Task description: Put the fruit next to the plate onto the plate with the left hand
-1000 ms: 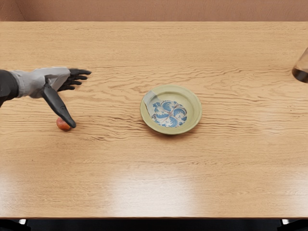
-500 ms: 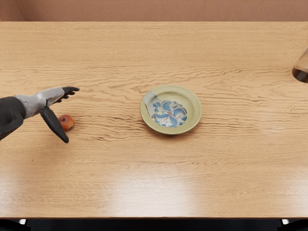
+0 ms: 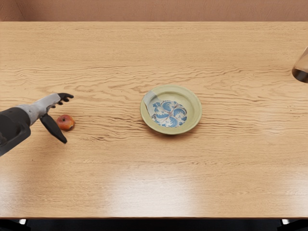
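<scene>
A small red-orange fruit [image 3: 65, 122] lies on the wooden table, well left of the plate. The plate [image 3: 192, 104] is round, pale green at the rim with a blue and white pattern in its middle, and nothing lies on it. My left hand [image 3: 57, 113] comes in from the left edge and hovers just left of the fruit. It is open: the fingers [image 3: 64, 96] reach out beyond the fruit's far side and the thumb [image 3: 54, 129] points down past its near side. The fruit sits between them, not gripped.
A brown see-through object with a dark base, likely a glass or bottle, shows at the right edge. The table [image 3: 154, 173] stretches wide around the plate, with its far edge at a brown wall.
The left hand has drawn back toward the left edge and lowered. The fruit, earlier half hidden under the thumb tip, now shows fully, just right of the thumb.
</scene>
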Action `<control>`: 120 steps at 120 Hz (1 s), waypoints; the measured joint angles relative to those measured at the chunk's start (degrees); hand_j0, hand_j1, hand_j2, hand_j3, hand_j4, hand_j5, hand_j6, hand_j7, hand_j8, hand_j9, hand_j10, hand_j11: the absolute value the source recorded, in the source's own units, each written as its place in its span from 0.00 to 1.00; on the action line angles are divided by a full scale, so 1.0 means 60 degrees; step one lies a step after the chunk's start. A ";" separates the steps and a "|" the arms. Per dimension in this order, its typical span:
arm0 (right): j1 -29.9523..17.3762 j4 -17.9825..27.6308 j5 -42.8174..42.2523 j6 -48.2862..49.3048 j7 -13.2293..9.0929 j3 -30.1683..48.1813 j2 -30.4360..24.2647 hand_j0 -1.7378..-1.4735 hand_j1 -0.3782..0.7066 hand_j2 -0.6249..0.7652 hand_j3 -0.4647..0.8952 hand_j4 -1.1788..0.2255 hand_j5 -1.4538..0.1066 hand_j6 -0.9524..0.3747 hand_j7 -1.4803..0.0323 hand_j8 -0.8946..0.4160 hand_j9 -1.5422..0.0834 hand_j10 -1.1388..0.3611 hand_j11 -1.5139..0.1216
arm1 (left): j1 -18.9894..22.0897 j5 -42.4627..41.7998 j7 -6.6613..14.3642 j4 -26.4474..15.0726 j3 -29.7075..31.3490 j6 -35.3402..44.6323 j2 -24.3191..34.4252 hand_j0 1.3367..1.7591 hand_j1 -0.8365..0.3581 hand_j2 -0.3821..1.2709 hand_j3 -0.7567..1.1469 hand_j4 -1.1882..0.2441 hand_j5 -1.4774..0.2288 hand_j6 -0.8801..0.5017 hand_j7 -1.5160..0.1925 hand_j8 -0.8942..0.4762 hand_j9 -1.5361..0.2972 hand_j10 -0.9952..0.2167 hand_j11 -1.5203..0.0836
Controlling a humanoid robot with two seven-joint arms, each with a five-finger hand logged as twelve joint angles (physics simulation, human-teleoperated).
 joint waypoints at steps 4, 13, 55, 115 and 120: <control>0.0000 0.0000 -0.0001 0.0000 0.0000 -0.0002 0.0000 0.30 0.03 0.45 0.34 0.84 0.93 0.72 0.98 0.68 0.95 0.76 0.93 | -0.0010 0.0018 0.0000 0.0027 0.0001 0.0015 -0.0049 0.76 0.84 0.25 0.40 0.72 0.75 0.52 0.77 0.53 0.73 0.69 0.82; 0.0000 0.0000 -0.0002 0.0000 0.0000 -0.0003 0.0000 0.30 0.03 0.45 0.34 0.84 0.93 0.72 0.98 0.68 0.95 0.76 0.93 | 0.0000 0.0198 0.0000 0.0247 0.0009 0.0112 -0.0390 0.76 0.82 0.25 0.40 0.70 0.73 0.50 0.75 0.52 0.71 0.67 0.81; 0.0000 0.0000 -0.0012 0.0000 0.0000 -0.0008 0.0000 0.30 0.03 0.45 0.34 0.84 0.93 0.72 0.98 0.68 0.95 0.76 0.93 | 0.0234 0.0900 0.0000 0.1107 0.0031 0.0564 -0.0940 0.76 0.78 0.26 0.40 0.68 0.70 0.48 0.72 0.49 0.69 0.64 0.77; 0.0000 0.0000 -0.0014 0.0000 0.0000 -0.0008 0.0000 0.30 0.03 0.45 0.34 0.84 0.93 0.72 0.98 0.68 0.95 0.76 0.93 | 0.0219 0.1182 0.0000 0.1559 0.0387 0.1011 -0.1268 0.76 0.68 0.27 0.40 0.61 0.63 0.40 0.65 0.42 0.61 0.56 0.69; 0.0000 0.0000 -0.0011 0.0000 0.0000 -0.0008 0.0000 0.30 0.03 0.45 0.34 0.84 0.93 0.72 0.98 0.68 0.95 0.76 0.93 | 0.0176 0.1182 0.0000 0.1558 0.0391 0.1015 -0.1268 0.76 0.67 0.27 0.40 0.60 0.62 0.40 0.64 0.41 0.61 0.55 0.68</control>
